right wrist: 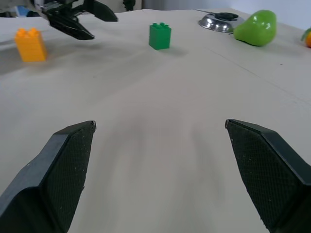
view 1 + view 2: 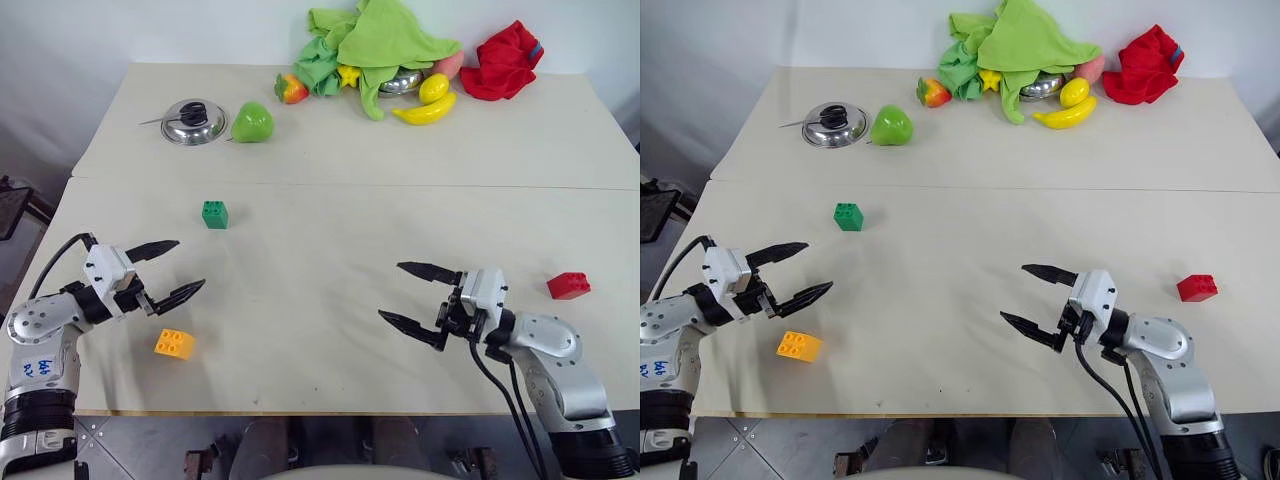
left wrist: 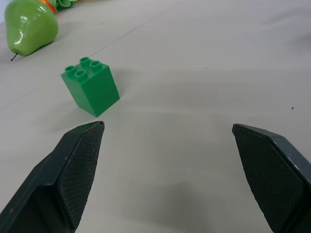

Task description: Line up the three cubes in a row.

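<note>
**Three cubes scattered, both grippers wide and empty**

Your left gripper (image 2: 167, 270) hangs over the table (image 2: 330, 240) near its front-left corner, fingers spread wide, nothing btwn them. The right gripper (image 2: 412, 293) is over the front-right part of the table, also spread wide w/ nothing held, pointing in toward the centre.

Cubes are well apart, not in a row. Yellow-orange cube (image 2: 174, 344) sits close to the front edge, just below the left gripper and apart from it. Green cube (image 2: 214, 214) stands upright, studs up, further back on the left side, near the seam across the table. Red cube (image 2: 568, 286) lies near the right edge, beyond the right gripper's wrist.

Along the back edge you've got a green pear (image 2: 252, 122) beside a metal lid (image 2: 193, 121), then a green cloth (image 2: 375, 40), a banana (image 2: 425, 110), a lemon (image 2: 434, 88) and a red cloth (image 2: 503, 62) toward the back-right corner.
</note>
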`<state>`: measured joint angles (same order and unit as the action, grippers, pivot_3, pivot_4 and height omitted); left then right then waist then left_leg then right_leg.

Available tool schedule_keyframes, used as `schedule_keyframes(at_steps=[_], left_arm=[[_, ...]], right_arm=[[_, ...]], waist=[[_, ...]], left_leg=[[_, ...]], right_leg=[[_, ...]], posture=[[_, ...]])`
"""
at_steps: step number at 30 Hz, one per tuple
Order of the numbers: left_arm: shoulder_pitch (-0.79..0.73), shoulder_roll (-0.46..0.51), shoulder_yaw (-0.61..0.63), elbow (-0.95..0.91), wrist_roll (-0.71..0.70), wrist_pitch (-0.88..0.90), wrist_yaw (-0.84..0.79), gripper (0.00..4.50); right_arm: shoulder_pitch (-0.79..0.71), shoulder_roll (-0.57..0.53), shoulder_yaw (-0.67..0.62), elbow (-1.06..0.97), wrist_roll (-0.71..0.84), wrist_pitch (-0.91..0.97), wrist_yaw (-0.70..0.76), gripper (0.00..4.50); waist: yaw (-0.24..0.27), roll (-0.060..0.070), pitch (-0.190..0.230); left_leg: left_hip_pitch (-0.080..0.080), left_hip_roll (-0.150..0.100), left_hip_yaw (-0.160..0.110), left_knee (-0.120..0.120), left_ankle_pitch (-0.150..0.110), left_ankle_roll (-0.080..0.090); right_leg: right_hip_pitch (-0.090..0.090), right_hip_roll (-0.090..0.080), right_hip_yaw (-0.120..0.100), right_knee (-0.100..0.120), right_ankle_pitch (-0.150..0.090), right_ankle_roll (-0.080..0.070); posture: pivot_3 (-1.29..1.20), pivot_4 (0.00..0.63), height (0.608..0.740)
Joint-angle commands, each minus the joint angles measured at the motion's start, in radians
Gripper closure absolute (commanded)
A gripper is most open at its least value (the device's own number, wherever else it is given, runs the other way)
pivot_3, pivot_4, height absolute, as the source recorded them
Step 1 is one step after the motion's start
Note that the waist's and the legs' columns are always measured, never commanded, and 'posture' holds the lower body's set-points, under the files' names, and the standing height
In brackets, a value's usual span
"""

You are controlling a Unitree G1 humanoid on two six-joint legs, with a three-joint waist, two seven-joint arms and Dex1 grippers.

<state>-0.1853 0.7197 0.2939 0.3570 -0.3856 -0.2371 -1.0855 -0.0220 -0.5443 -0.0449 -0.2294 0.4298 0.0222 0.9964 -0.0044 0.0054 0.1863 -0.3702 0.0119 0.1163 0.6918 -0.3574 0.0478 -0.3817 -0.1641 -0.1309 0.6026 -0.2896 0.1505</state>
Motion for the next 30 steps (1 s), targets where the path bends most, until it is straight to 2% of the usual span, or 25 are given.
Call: schedule_keyframes(at_steps=[1, 6, 9, 14, 17, 21, 26, 28, 30], left_arm=[[0.011, 0.001, 0.018, -0.046, -0.014, -0.013, 0.006, 0.01], [0.017, 0.027, -0.007, -0.173, -0.046, 0.142, 0.019, 0.01], [-0.02, 0.036, -0.002, -0.332, -0.179, 0.373, 0.042, 0.01], [-0.106, 0.031, -0.134, -0.521, -0.216, 0.553, 0.029, 0.01], [-0.137, 0.021, -0.188, -0.589, -0.224, 0.632, 0.053, 0.01], [-0.184, -0.021, -0.225, -0.654, -0.274, 0.768, 0.122, 0.01], [-0.161, -0.009, -0.265, -0.691, -0.253, 0.793, 0.091, 0.01], [-0.163, -0.005, -0.264, -0.688, -0.248, 0.79, 0.088, 0.01], [-0.168, -0.002, -0.262, -0.676, -0.241, 0.781, 0.081, 0.01]], right_arm=[[-0.005, 0.008, -0.024, -0.014, 0.017, -0.025, -0.012, 0.0], [0.027, 0.001, -0.073, -0.05, 0.054, -0.04, -0.012, 0.0], [0.07, -0.012, -0.19, -0.109, 0.125, -0.009, -0.07, 0.0], [0.262, -0.068, -0.496, -0.282, 0.317, 0.137, -0.181, 0.0], [0.396, -0.023, -0.645, -0.341, 0.355, 0.148, -0.252, 0.0], [0.593, 0.116, -0.837, -0.314, 0.351, 0.09, -0.312, 0.0], [0.763, 0.25, -0.888, -0.161, 0.254, -0.013, -0.277, 0.0], [0.781, 0.258, -0.893, -0.14, 0.254, -0.027, -0.281, 0.0], [0.781, 0.208, -0.867, -0.17, 0.253, 0.035, -0.305, 0.0]], waist=[[0.0, 0.0, 0.0], [0.002, 0.0, 0.0], [0.005, 0.0, 0.0], [0.02, 0.001, 0.0], [0.024, 0.001, 0.0], [0.028, 0.001, 0.0], [0.025, 0.002, 0.0], [0.015, 0.003, -0.001], [0.0, 0.004, -0.001]], left_leg=[[0.0, 0.0, 0.0, 0.0, 0.0, 0.0], [0.0, 0.0, 0.0, 0.0, 0.0, 0.0], [-0.001, 0.0, -0.002, 0.0, 0.0, 0.0], [-0.001, -0.001, -0.004, 0.001, 0.0, 0.0], [0.0, -0.001, -0.003, 0.0, 0.0, 0.0], [0.0, 0.0, -0.002, 0.0, 0.0, -0.001], [0.002, 0.0, -0.001, -0.001, -0.001, -0.002], [0.002, 0.001, 0.0, -0.001, -0.001, -0.002], [0.003, 0.001, 0.001, -0.001, -0.001, -0.002]], right_leg=[[0.0, 0.0, 0.0, 0.0, 0.0, 0.0], [0.0, 0.0, 0.0, 0.0, 0.0, 0.0], [0.0, 0.0, 0.0, 0.0, 0.0, 0.0], [0.002, 0.0, -0.001, 0.0, 0.0, 0.0], [0.003, 0.001, 0.0, -0.001, 0.0, 0.0], [0.003, 0.003, 0.001, -0.002, 0.0, 0.0], [0.003, 0.003, 0.003, -0.003, 0.0, 0.0], [0.002, 0.003, 0.004, -0.003, 0.0, -0.001], [0.002, 0.003, 0.006, -0.002, 0.0, -0.001]], posture=[[0.0, 0.15, 0.74], [0.0, 0.15, 0.74], [0.0, 0.15, 0.74], [0.0, 0.15, 0.74], [0.0, 0.15, 0.74], [0.0, 0.15, 0.74], [0.0, 0.15, 0.74], [0.0, 0.15, 0.74], [0.0, 0.15, 0.74]])
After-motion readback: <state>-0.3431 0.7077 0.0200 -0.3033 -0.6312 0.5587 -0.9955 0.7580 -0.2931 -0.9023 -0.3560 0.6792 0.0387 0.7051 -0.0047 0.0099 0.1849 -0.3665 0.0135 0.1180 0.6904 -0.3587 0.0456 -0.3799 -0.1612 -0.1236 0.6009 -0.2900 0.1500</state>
